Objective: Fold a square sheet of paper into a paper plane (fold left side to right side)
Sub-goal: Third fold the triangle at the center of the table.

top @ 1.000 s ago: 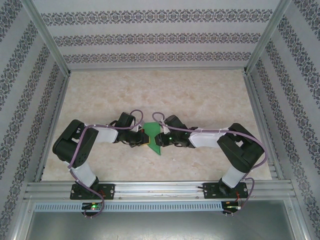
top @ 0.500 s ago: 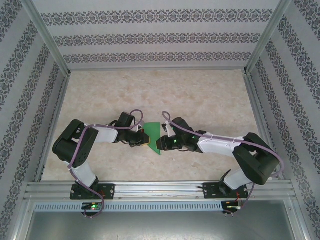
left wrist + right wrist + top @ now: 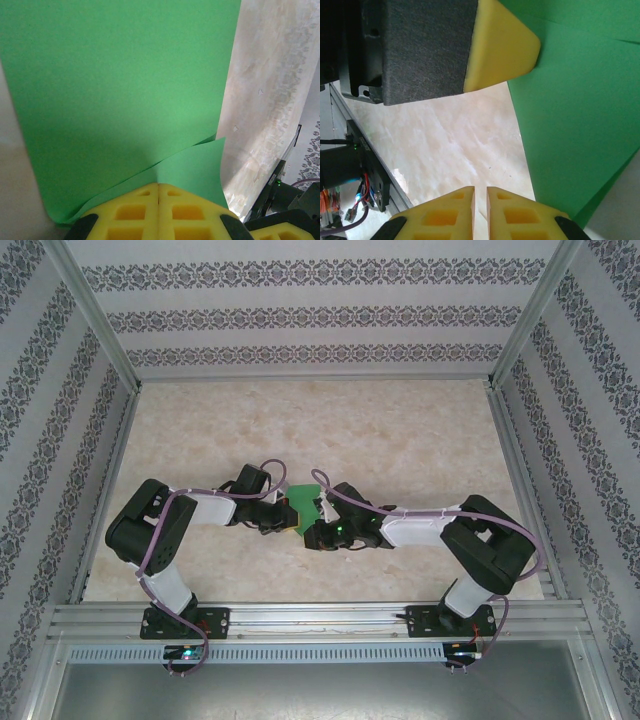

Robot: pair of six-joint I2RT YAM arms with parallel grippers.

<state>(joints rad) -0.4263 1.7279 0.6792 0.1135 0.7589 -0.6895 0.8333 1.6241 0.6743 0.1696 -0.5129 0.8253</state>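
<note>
The green paper point(image 3: 303, 501) is lying a little toward 6 o'clock from the middle of the table point(image 3: 320, 430), with both arms reaching in from 9 and 3 o'clock to meet over it. The left gripper point(image 3: 288, 523) is sitting at the paper's 8 o'clock corner. In the left wrist view its yellow fingers point(image 3: 135, 212) are pressing flat together, with no gap between them. Two layers of the paper point(image 3: 120, 90) are fanning out from the tips toward 12 o'clock. I cannot tell whether a layer is caught between them. The right gripper point(image 3: 316, 533) is hovering at the paper's 5 o'clock side. In the right wrist view its fingers point(image 3: 442, 215) are standing a thin slit apart with only bare table point(image 3: 455, 140) showing through. They are sitting just beside the paper's point(image 3: 580, 125) long straight edge, which is running from 12 to 6 o'clock. The left gripper's yellow tip point(image 3: 502, 47) is resting against that sheet at 12 o'clock. Open tabletop is stretching toward 12 o'clock, while the metal rail point(image 3: 320, 615) is bounding the near side at 6 o'clock.
</note>
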